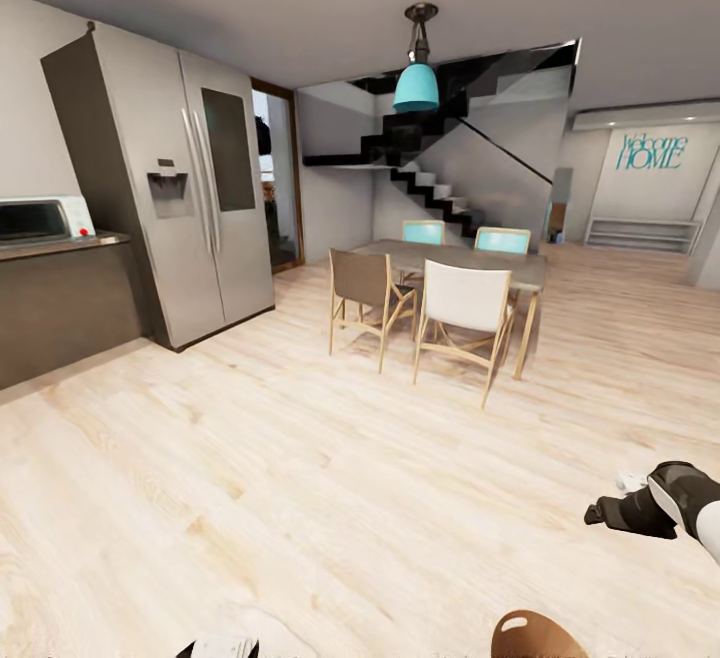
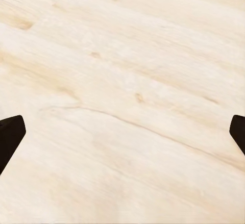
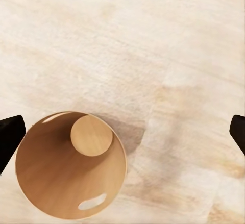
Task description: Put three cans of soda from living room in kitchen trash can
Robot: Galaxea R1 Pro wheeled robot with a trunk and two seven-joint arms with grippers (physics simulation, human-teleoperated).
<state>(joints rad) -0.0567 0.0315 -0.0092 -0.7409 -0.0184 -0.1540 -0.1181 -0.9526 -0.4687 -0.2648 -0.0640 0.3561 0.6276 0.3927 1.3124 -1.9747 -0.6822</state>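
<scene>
The trash can (image 3: 69,175) stands on the light wood floor, seen from straight above in the right wrist view. Its coppery brown inside and bare round bottom show, with a slot near the rim. My right gripper (image 3: 122,137) hangs open above the floor just beside the can, its dark fingertips (image 3: 10,137) far apart with nothing between them. In the head view the can's brown rim (image 1: 535,638) peeks in at the bottom edge, below my right arm (image 1: 660,503). My left gripper (image 2: 122,137) is open over bare floor. The soda cans are out of view.
This is the kitchen: a steel double-door fridge (image 1: 185,188) and a dark counter (image 1: 60,308) with a microwave at the left. A dining table (image 1: 460,263) with several chairs stands ahead. A staircase (image 1: 440,178) rises behind it, and a teal lamp (image 1: 416,86) hangs above.
</scene>
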